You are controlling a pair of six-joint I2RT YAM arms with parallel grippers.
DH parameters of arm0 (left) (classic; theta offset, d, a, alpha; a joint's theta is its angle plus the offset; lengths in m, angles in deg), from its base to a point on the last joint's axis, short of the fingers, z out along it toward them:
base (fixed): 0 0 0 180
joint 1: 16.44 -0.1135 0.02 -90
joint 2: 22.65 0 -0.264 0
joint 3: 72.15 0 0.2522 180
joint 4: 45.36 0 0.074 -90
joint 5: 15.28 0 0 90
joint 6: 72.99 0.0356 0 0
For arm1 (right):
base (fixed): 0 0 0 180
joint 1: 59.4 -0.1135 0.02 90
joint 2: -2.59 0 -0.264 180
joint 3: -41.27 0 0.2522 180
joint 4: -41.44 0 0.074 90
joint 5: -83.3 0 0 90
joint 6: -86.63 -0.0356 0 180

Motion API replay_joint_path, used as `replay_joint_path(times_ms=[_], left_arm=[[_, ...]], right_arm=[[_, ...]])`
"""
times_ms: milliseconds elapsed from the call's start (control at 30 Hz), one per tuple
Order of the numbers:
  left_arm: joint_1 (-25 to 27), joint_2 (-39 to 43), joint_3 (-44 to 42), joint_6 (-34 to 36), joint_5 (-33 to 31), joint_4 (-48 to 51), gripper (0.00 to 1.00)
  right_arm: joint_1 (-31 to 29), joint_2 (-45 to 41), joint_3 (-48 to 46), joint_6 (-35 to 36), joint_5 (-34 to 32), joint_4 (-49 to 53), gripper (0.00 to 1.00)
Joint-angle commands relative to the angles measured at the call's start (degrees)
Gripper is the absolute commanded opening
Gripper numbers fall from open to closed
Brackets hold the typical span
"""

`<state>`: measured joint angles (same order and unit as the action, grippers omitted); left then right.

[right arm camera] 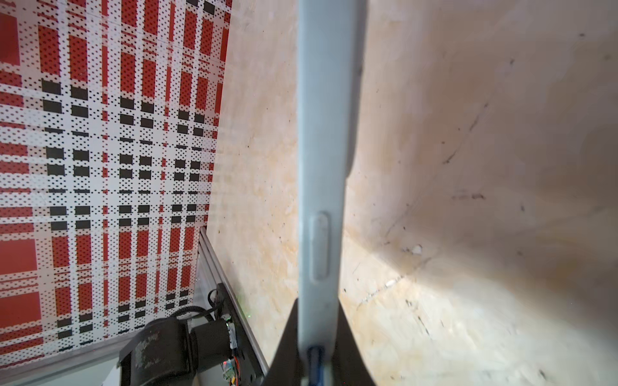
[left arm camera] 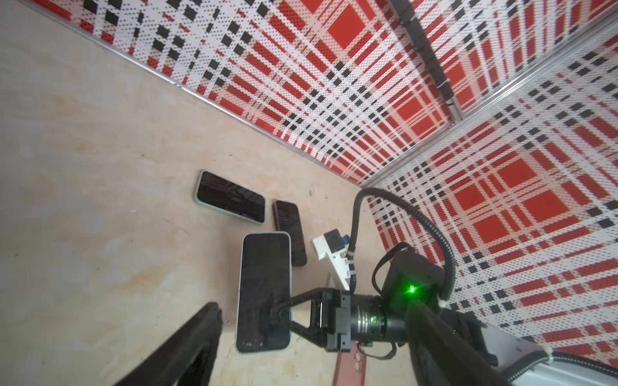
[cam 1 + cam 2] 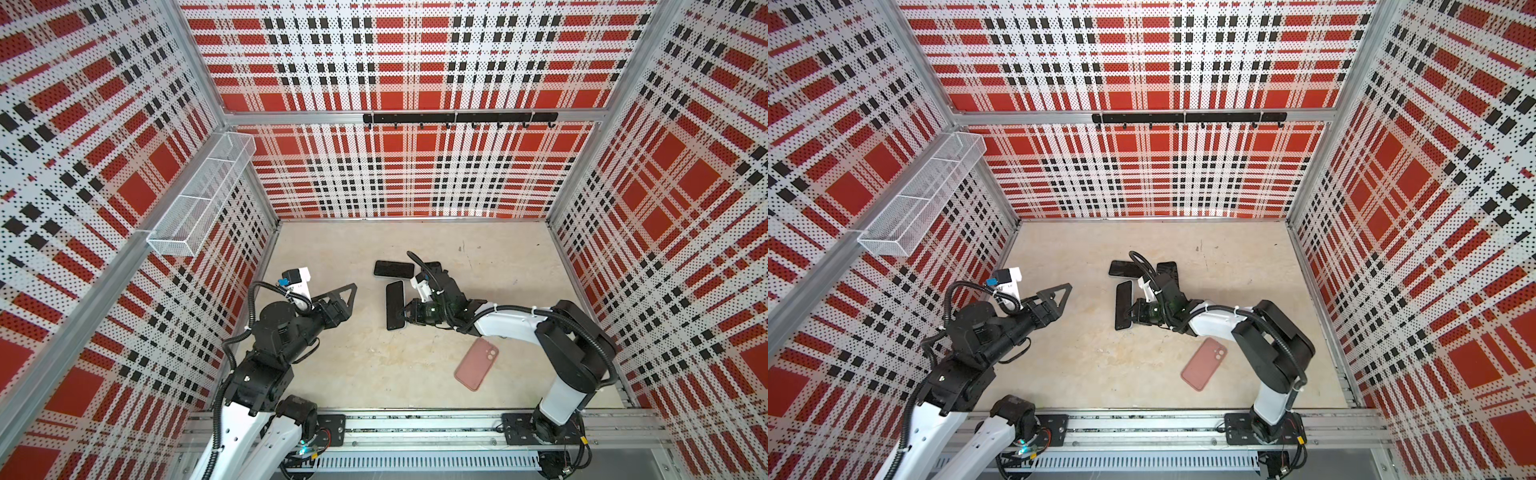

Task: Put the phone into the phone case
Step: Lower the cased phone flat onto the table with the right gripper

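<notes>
Arm on the right (image 3: 513,322) reaches low, elbow bent, past the pink phone case (image 3: 476,363). The right gripper (image 3: 405,316) is clamped on one long edge of the phone (image 3: 395,301). The phone sits screen-up beyond the case, its long axis pointing away from it. Farther from the case, past the phone, the left gripper (image 3: 351,292) hovers with jaws spread, holding nothing.

Bright, even, diffuse lighting in both top views; the plaid walls (image 3: 395,62) bow toward the frame edges. Right wrist view: the phone (image 1: 319,133), very close, is blurred and casts a broad soft shadow on the floor (image 1: 468,217). Left wrist view: a green LED (image 2: 412,289) flares.
</notes>
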<state>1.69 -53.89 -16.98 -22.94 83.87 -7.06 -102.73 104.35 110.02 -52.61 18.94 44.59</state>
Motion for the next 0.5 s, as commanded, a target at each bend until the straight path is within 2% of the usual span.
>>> replay_joint_path(times_ms=[0,300,467], left_arm=[[-1.9,-0.3,0.1,2.0,-2.0,4.1,0.88],[-3.6,-2.1,-1.8,0.7,0.0,3.4,0.88],[-4.6,-4.4,-2.4,0.0,1.4,2.6,0.88]], right_arm=[[0.8,3.2,4.7,-2.7,2.2,-5.2,0.06],[6.3,10.7,5.3,-8.9,8.4,-9.9,0.07],[8.4,14.6,6.6,-9.6,13.1,-10.1,0.12]])
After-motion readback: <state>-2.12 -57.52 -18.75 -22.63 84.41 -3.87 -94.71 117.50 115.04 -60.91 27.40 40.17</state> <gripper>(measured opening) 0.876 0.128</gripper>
